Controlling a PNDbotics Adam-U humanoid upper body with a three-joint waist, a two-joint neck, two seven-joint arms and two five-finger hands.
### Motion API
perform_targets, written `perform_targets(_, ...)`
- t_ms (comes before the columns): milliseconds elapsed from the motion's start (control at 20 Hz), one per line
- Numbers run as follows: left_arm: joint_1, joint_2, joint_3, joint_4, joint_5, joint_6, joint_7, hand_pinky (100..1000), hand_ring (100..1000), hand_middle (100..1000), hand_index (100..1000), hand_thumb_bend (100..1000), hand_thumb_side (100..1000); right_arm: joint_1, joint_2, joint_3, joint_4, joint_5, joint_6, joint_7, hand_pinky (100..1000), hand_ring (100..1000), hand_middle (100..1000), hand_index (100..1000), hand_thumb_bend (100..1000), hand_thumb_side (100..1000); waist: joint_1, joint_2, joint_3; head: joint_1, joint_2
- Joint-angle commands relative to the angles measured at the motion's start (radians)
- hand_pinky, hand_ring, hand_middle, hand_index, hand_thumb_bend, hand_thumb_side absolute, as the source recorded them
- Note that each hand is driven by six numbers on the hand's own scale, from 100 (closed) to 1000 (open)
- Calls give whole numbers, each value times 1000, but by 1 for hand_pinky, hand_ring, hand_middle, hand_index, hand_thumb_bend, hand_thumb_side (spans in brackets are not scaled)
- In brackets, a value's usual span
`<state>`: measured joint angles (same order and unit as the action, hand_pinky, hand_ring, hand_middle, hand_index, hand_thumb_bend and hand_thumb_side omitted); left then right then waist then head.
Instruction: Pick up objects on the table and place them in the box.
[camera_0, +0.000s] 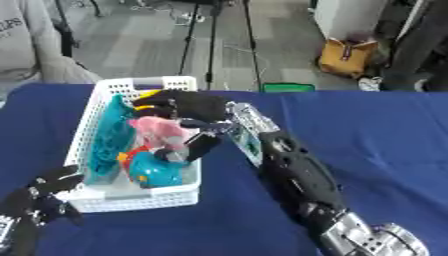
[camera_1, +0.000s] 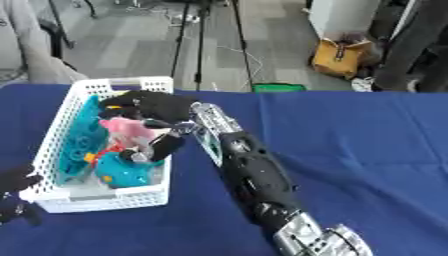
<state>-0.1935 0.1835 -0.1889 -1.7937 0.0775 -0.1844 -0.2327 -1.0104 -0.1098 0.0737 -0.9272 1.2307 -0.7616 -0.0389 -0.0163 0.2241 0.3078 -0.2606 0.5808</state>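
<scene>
My right hand (camera_0: 179, 107) is over the white basket (camera_0: 96, 97), fingers (camera_0: 203, 145) open over a pink soft-looking thing (camera_0: 159, 131), thumb side toward the far wall; whether the thing hangs in my grip or already rests on the pile below I cannot tell; just beneath it, toward the near wall, lies a blue rounded toy (camera_0: 157, 172) with a touch of orange, and along the left wall a teal piece (camera_0: 109, 135) lies lengthwise; something yellow shows under the hand at the far end.

The pink thing looks plush or rubbery to me, so light, yielding and unlikely to break; I judge it safest held round its middle, since a soft body may squeeze out of a pinch at the edge.

Further out, the right forearm (camera_0: 297, 175) crosses the blue table (camera_0: 367, 140) from the near right; my left hand (camera_0: 39, 197) hovers at the near left, just beside the basket's near corner, fingers relaxed and holding nothing.
</scene>
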Motion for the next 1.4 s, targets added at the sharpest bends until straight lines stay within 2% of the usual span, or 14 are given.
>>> perform_targets(50, -9, 4, 1, -20, 1, 0, 2, 452, 861, 837, 737, 275, 1000, -11, -14, -14, -44, 0, 70, -135, 885, 905, 965, 978, 275, 604, 3, -19, -3, 4, -7)
perform_targets(100, -9, 4, 2, -20, 1, 0, 2, 452, 861, 837, 736, 276, 1000, -8, -14, -15, -47, -10, 86, -172, 851, 878, 949, 970, 236, 581, 3, -20, -5, 6, -7)
perform_targets(250, -8, 4, 2, -19, 0, 0, 3, 452, 861, 837, 736, 275, 1000, 0, -20, -11, -54, -50, 114, -237, 833, 862, 939, 964, 228, 566, 3, -21, -9, 8, -7)
perform_targets(300, -7, 4, 3, -19, -1, 0, 4, 452, 861, 837, 737, 276, 1000, 4, -21, -13, -57, -69, 119, -249, 799, 829, 918, 952, 173, 560, 3, -22, -13, 9, -7)
perform_targets(450, -5, 5, 4, -17, -3, 0, 6, 452, 861, 837, 737, 276, 1000, 16, -31, -7, -73, -166, 118, -243, 785, 818, 908, 947, 122, 557, 4, -23, -23, 14, -6)
perform_targets(700, -1, 5, 10, -15, -5, 0, 12, 452, 862, 837, 736, 281, 1000, 38, -62, 10, -127, -371, 117, -149, 682, 758, 869, 931, 100, 570, 4, -26, -53, 28, -4)
perform_targets(900, 8, 7, 22, -10, -12, -1, 23, 451, 862, 837, 736, 283, 1000, 97, -144, 28, -240, -624, 144, -31, 622, 720, 839, 916, 100, 556, 2, -26, -107, 61, 0)
perform_targets(950, 11, 8, 27, -9, -15, -1, 28, 451, 862, 837, 736, 283, 1000, 125, -175, 28, -284, -689, 153, -1, 622, 720, 839, 916, 100, 556, 1, -26, -123, 71, 2)
perform_targets(1000, 13, 9, 31, -9, -17, -1, 32, 451, 863, 838, 736, 284, 1000, 157, -204, 24, -328, -752, 166, 29, 557, 676, 808, 890, 100, 517, 1, -24, -140, 82, 2)
perform_targets(1100, 16, 13, 39, -8, -22, -3, 40, 451, 863, 838, 736, 284, 1000, 242, -268, 1, -429, -887, 209, 89, 512, 636, 793, 887, 100, 502, 1, -22, -173, 102, 4)
perform_targets(1250, 14, 18, 50, -10, -26, -5, 53, 451, 863, 838, 736, 282, 1000, 367, -345, -60, -571, -1037, 278, 166, 470, 595, 748, 842, 100, 513, 6, -17, -218, 128, 7)
perform_targets(1300, 14, 19, 52, -11, -27, -6, 56, 452, 863, 838, 740, 282, 1000, 402, -362, -81, -610, -1071, 299, 185, 443, 565, 714, 827, 100, 708, 7, -16, -228, 134, 10)
perform_targets(1350, 14, 20, 55, -12, -28, -6, 59, 452, 863, 839, 740, 282, 1000, 444, -377, -104, -646, -1103, 319, 202, 443, 565, 712, 827, 100, 520, 9, -15, -241, 141, 16)
perform_targets(1400, 15, 21, 56, -12, -28, -6, 61, 452, 864, 839, 744, 282, 1000, 475, -386, -122, -676, -1128, 335, 218, 431, 553, 697, 817, 100, 530, 10, -15, -247, 145, 20)
